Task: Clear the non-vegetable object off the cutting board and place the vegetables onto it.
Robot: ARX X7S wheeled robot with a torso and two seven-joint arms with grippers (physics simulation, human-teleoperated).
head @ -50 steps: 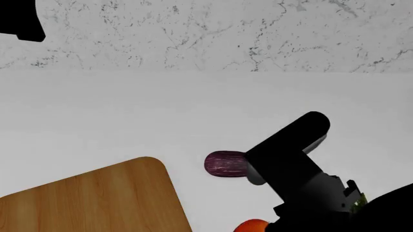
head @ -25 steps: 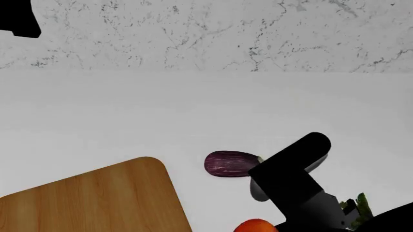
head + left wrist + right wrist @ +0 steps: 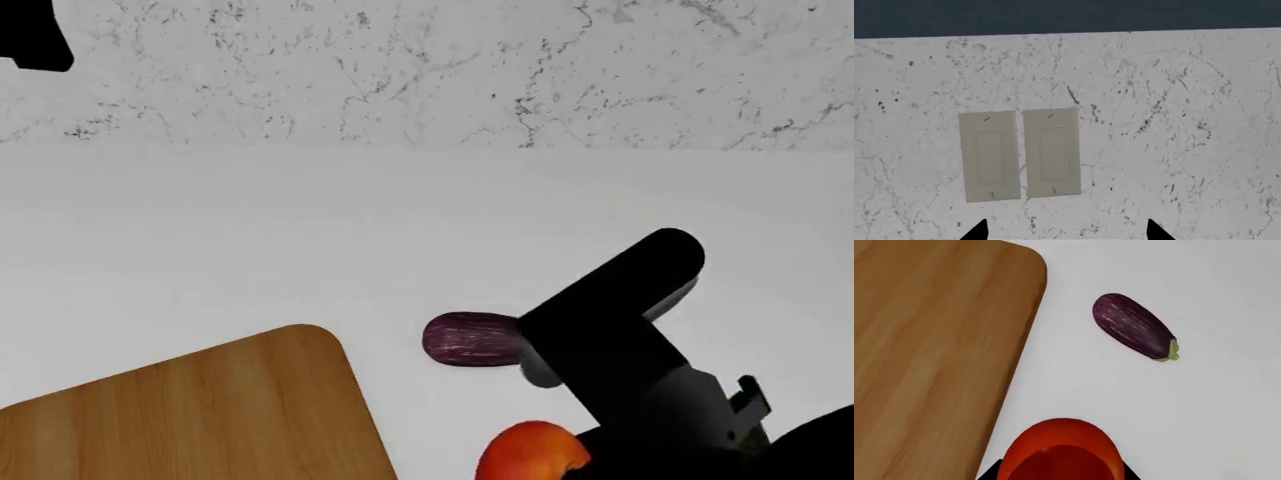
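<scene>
The red-orange tomato sits between the jaws of my right gripper, which is shut on it. In the head view the tomato shows at the bottom edge, beside my right arm. The dark purple eggplant lies on the white counter, apart from the cutting board. In the head view my right arm covers the eggplant's cap end. The cutting board's visible part is bare. My left gripper is open and faces the wall. The non-vegetable object is hidden.
A marbled white wall backs the white counter. Two pale switch plates are on the wall in front of the left gripper. The left arm shows dark at the head view's top left corner.
The tomato looks larger and higher in the head view, raised in my right gripper. My right arm has shifted back over the eggplant's cap end. The left arm has drifted slightly left.
</scene>
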